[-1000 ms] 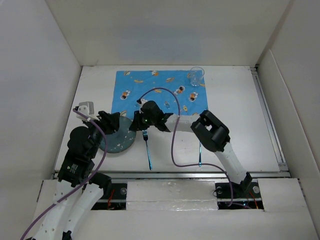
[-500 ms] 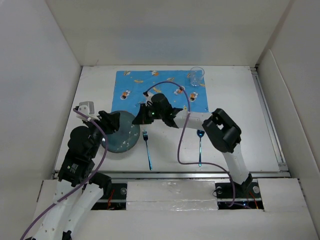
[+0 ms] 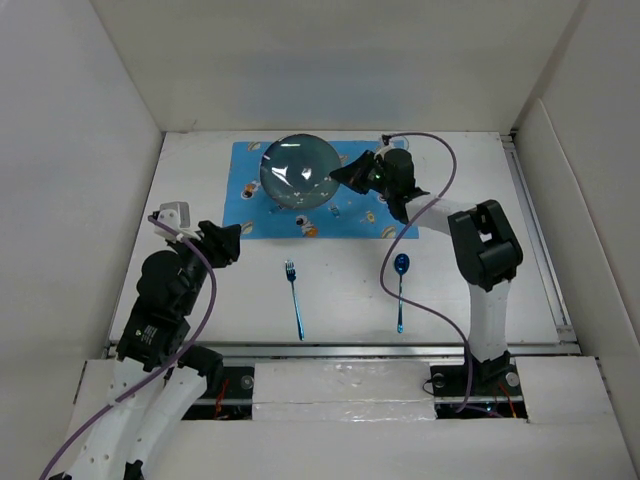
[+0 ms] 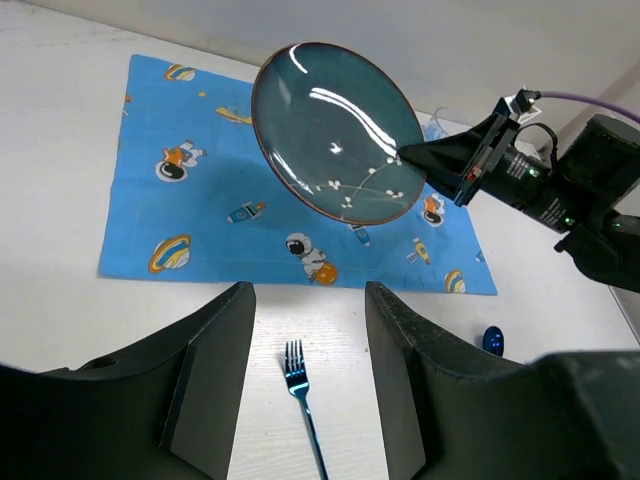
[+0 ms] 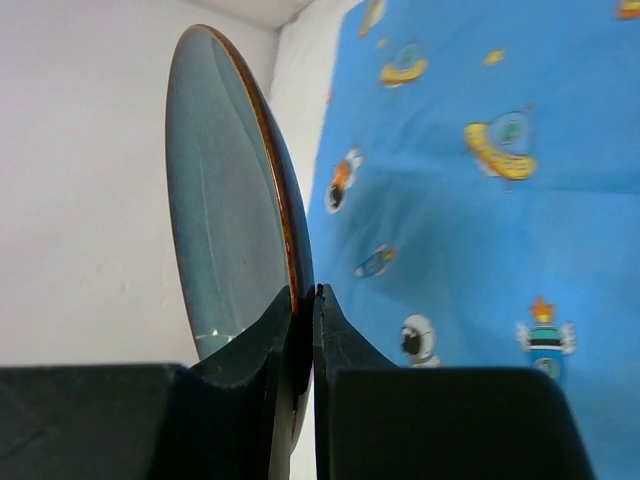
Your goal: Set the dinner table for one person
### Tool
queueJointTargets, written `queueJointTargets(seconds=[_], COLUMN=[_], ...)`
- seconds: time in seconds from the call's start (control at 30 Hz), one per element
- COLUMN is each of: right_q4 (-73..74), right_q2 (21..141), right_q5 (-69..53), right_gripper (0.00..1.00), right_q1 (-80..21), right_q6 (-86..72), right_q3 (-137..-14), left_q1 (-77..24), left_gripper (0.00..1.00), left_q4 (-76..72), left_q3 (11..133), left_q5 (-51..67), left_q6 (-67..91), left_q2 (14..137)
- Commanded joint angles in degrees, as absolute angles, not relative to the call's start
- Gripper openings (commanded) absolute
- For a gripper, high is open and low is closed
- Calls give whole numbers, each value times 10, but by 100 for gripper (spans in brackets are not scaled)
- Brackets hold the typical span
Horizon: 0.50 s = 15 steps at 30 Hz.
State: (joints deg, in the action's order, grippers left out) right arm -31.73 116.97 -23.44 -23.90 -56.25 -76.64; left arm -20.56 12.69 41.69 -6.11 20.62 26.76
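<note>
My right gripper (image 3: 340, 176) is shut on the rim of a dark teal plate (image 3: 299, 171) and holds it tilted on edge in the air above the blue patterned placemat (image 3: 250, 212). The right wrist view shows both fingertips (image 5: 305, 292) pinching the plate's brown rim (image 5: 245, 170). The plate also shows in the left wrist view (image 4: 335, 130). A blue fork (image 3: 294, 298) and a blue spoon (image 3: 400, 288) lie on the white dinner table (image 3: 480, 280) in front of the placemat. My left gripper (image 3: 225, 243) is open and empty, with the fork (image 4: 300, 400) below its fingers.
White panels wall the table on the left, back and right. A metal rail runs along the near edge. The right arm's purple cable (image 3: 385, 275) loops over the table near the spoon. A clear glass (image 4: 436, 126) behind the right gripper is mostly hidden.
My right gripper has lifted the plate from the table left of the fork and carried it back and to the right, tilted over the placemat. The left arm has not moved.
</note>
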Motion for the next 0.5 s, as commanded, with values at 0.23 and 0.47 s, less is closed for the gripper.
queueJointTargets(seconds=[0.23, 0.47], right_q4=[-396, -365], right_q2=[1207, 1244], right_q5=[-201, -170], right_gripper=[0, 0], right_q1=[-222, -222], right_q6=[-645, -659], right_q3=[-812, -857], left_q1=[-208, -208], left_gripper=[45, 45], left_q4=[100, 103], left_q3=[417, 419], left_q5=[-58, -62], left_q6=[202, 203], left_q2=[265, 273])
